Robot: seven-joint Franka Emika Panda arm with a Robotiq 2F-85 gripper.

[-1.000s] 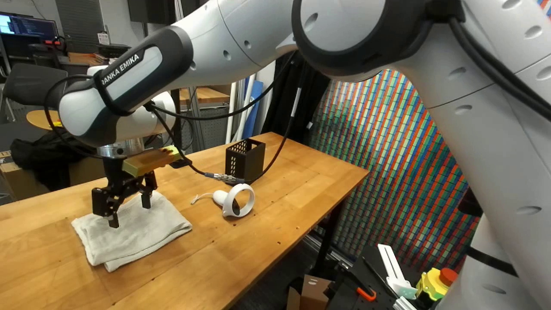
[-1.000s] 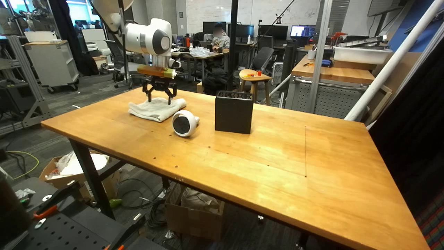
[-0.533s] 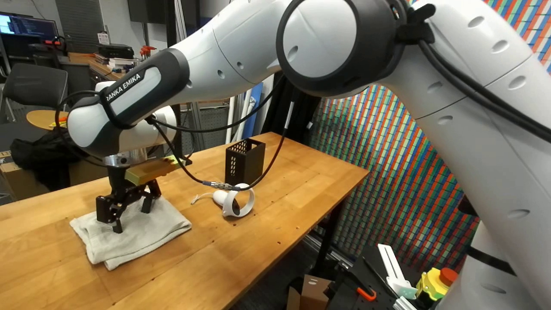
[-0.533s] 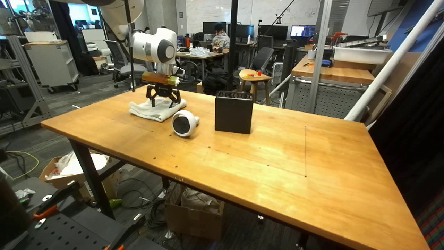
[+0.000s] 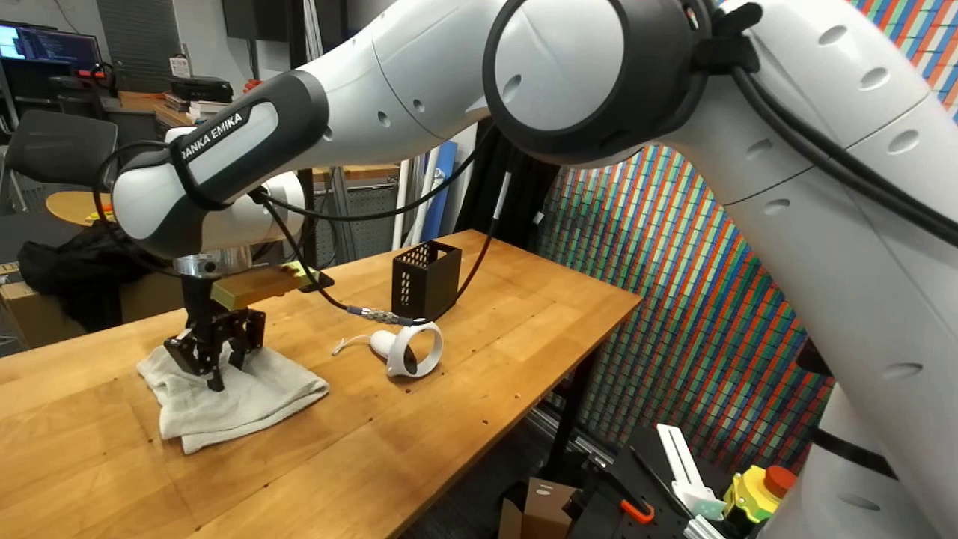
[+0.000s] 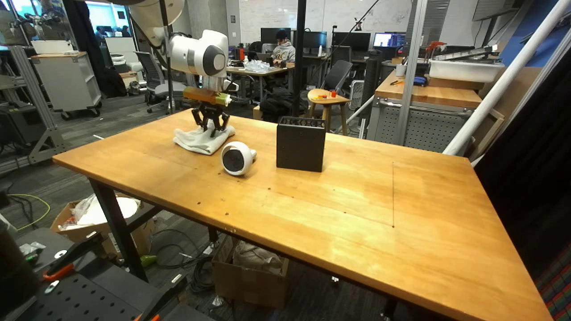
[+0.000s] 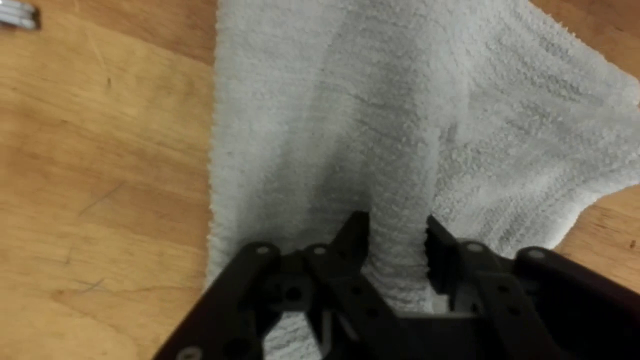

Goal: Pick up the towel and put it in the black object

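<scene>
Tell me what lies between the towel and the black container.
Between the towel and the black container lies a white ringed controller, as both exterior views show.

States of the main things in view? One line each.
towel, folded, pinched up into a ridge, resting on the table
end effector, closed on the towel's ridge
black container, upright, open-topped, inside floor hidden
white controller, lying on the table, power state unclear
cardboard box, under the table, open, something pale inside
red button, pressed or not unclear
monitor at far left in an exterior view, screen lit
</scene>
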